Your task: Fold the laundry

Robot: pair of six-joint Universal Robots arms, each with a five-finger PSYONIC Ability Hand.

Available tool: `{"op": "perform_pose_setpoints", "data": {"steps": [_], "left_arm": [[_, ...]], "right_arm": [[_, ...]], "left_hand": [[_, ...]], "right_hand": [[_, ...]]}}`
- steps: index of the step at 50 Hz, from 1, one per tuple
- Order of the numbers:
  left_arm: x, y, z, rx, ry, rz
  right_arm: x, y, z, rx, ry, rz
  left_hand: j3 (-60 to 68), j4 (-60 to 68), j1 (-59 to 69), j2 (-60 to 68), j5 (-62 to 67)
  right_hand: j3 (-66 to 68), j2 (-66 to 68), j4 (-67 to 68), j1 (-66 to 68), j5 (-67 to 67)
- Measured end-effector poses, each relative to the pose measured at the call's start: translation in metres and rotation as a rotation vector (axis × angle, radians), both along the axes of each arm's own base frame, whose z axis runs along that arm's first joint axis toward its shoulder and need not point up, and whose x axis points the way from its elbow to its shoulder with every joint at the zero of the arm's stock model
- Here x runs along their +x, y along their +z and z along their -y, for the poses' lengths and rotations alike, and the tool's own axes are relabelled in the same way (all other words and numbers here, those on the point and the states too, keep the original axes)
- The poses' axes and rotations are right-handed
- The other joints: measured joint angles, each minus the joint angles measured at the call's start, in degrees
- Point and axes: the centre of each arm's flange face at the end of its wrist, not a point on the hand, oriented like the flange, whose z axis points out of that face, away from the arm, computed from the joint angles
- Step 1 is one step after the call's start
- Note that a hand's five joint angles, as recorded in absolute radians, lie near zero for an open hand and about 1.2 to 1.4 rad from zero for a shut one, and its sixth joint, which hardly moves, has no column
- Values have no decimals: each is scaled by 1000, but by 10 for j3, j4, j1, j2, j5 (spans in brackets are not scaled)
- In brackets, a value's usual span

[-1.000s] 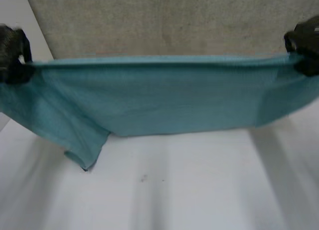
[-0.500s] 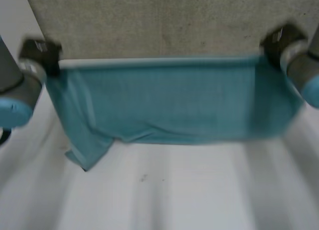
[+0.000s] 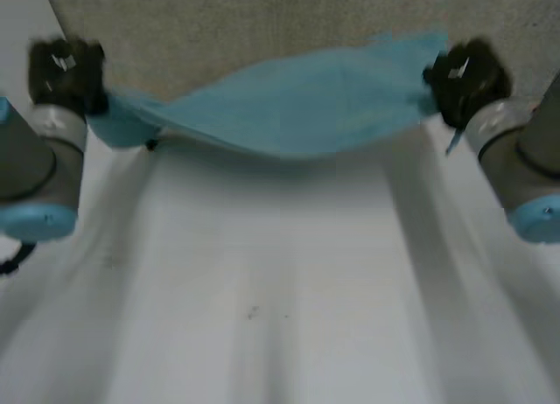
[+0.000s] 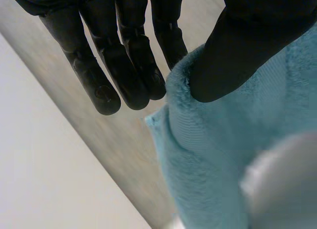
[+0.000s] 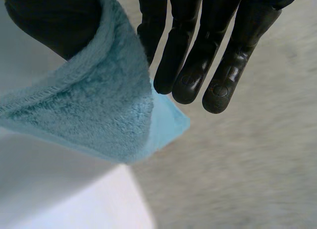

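Left hand (image 3: 66,72): at the left end of the towel (image 3: 297,107); the thumb bears down on the pile against straight, close-set fingers (image 4: 124,75), pinching that corner.
Towel: teal, slung between both hands above the far edge of the table (image 3: 280,290); its middle sags lowest and its right end rides higher.
Right hand (image 3: 464,80): at the towel's right end; thumb and straight, side-by-side fingers (image 5: 198,60) nip the hemmed corner.
Why so: two pinched corners spread one long edge, probably so the cloth can be laid flat for folding.
Edges: the towel's sagging edge hangs over the table; contact, or how much gap there is, cannot be told.
Open room: broad white table on the towel's near side; a grey surface (image 3: 262,28) lies beyond it.
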Motion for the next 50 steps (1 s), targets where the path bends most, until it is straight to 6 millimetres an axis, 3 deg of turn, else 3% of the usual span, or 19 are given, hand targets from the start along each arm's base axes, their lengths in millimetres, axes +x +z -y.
{"op": "perform_pose_setpoints", "data": {"steps": [6, 10, 13, 17, 23, 35, 38, 41, 43, 44, 50], "left_arm": [[1, -72, -19, 204, -38, 45], [3, -95, -29, 270, -44, 62], [6, -105, -35, 305, -40, 71], [15, -105, -36, 317, -17, 69], [33, -97, -37, 310, 28, 60], [39, -98, -40, 321, 34, 58], [38, -98, -40, 324, 33, 59], [38, -99, -41, 329, 32, 61], [38, -99, -42, 334, 32, 62], [38, -100, -43, 342, 32, 65], [39, -100, -57, 409, 31, 84]], "right_arm": [[0, -83, -2, 240, 24, -37], [-2, -109, -4, 325, 21, -25], [-9, -125, -5, 403, 5, 22], [-19, -130, -2, 452, -14, 91], [-44, -128, 7, 537, -24, 264], [-79, -134, 15, 672, -101, 349], [-82, -135, 15, 684, -117, 360], [-86, -137, 15, 702, -144, 386], [-88, -137, 15, 707, -154, 396], [-89, -136, 15, 709, -161, 402], [-91, -121, 12, 676, -158, 385]], "left_hand": [[0, 0, 0, 0, 0], [0, 0, 0, 0, 0], [0, 0, 0, 0, 0], [0, 0, 0, 0, 0], [0, 0, 0, 0, 0], [0, 0, 0, 0, 0], [0, 0, 0, 0, 0], [0, 0, 0, 0, 0], [0, 0, 0, 0, 0], [0, 0, 0, 0, 0], [0, 0, 0, 0, 0]], "right_hand": [[0, 0, 0, 0, 0], [-32, -38, -34, -23, -28], [-234, -229, -240, -173, -222], [-314, -304, -321, -235, -307], [-314, -304, -323, -235, -308], [-285, -295, -290, -218, -285], [-269, -268, -275, -206, -273], [-101, -87, -108, -56, -111], [-101, -87, -108, -56, -111], [-7, -1, -11, 0, -19], [-1, 1, -1, 0, -16]]}}
